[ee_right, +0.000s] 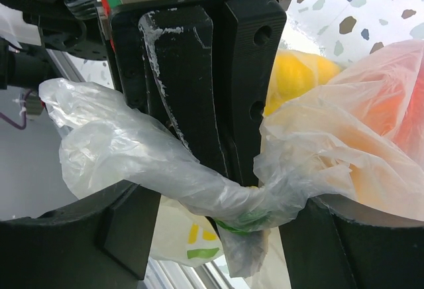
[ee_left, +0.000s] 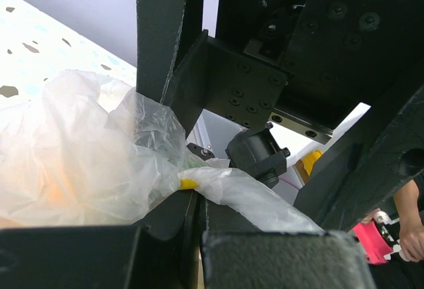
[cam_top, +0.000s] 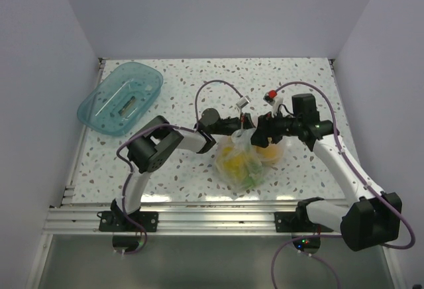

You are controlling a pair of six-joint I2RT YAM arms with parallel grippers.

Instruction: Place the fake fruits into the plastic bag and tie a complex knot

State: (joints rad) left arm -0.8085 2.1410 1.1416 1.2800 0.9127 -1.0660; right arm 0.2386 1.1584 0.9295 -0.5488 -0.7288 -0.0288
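The clear plastic bag (cam_top: 244, 163) lies at mid table and holds the fake fruits: a yellow piece (cam_top: 233, 160), an orange one (cam_top: 269, 154) and green grapes (cam_top: 250, 177). My left gripper (cam_top: 242, 128) is shut on a twisted bag handle (ee_left: 252, 199) just above the bag. In the left wrist view its fingertips (ee_left: 173, 213) pinch that strand. My right gripper (cam_top: 260, 132) stands open around the left gripper's shut fingers (ee_right: 199, 83). The stretched handle (ee_right: 165, 170) runs across the gap between its jaws. Yellow (ee_right: 298, 77) and orange-red fruit (ee_right: 391, 113) show through the bag (ee_right: 331, 150).
The teal translucent tray (cam_top: 99, 110) stands at the back left of the speckled table. White walls close in the left, back and right sides. An aluminium rail (cam_top: 199, 217) runs along the near edge by the arm bases.
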